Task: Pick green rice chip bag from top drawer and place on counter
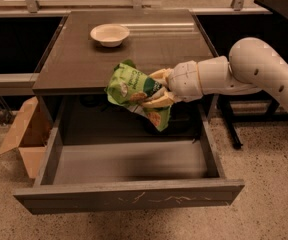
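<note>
Nearest you, the drawer (129, 198) stands pulled open, with a box (21, 134) on the floor to its left. Above the drawer's back, your gripper (156, 89) is clamped on the bag (129, 86), held up at the front edge of the counter (74, 59). Farther back, a bowl (110, 34) sits on the counter.

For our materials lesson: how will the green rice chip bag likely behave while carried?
Probably floppy: the green rice chip bag crumples and droops below the gripper, which is by the front edge of the counter. Likely light: one pinch of the jaws holds it up.
</note>
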`<state>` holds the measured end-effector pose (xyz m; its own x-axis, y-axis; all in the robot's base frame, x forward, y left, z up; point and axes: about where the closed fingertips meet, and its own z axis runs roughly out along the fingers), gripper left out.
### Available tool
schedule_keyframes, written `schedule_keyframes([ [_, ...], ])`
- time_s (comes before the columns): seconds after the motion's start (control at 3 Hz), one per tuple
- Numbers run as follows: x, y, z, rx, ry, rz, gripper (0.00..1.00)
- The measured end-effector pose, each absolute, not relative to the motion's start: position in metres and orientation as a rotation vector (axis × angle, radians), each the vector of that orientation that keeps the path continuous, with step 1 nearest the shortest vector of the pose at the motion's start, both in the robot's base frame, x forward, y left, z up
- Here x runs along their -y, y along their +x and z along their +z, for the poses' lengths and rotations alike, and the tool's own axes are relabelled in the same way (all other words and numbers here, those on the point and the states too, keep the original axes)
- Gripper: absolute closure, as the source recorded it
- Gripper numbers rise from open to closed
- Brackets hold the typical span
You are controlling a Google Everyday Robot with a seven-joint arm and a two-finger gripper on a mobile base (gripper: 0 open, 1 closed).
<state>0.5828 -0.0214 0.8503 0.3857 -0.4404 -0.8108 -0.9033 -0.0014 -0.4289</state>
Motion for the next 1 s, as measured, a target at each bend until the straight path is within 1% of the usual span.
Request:
schedule_keyframes([
  [0.33,0.03,0.604,0.878,-1.199,-1.633,0.505,1.0],
  [1.0,0.055,0.669,0.95,-1.234,-1.653,0.285,1.0],
])
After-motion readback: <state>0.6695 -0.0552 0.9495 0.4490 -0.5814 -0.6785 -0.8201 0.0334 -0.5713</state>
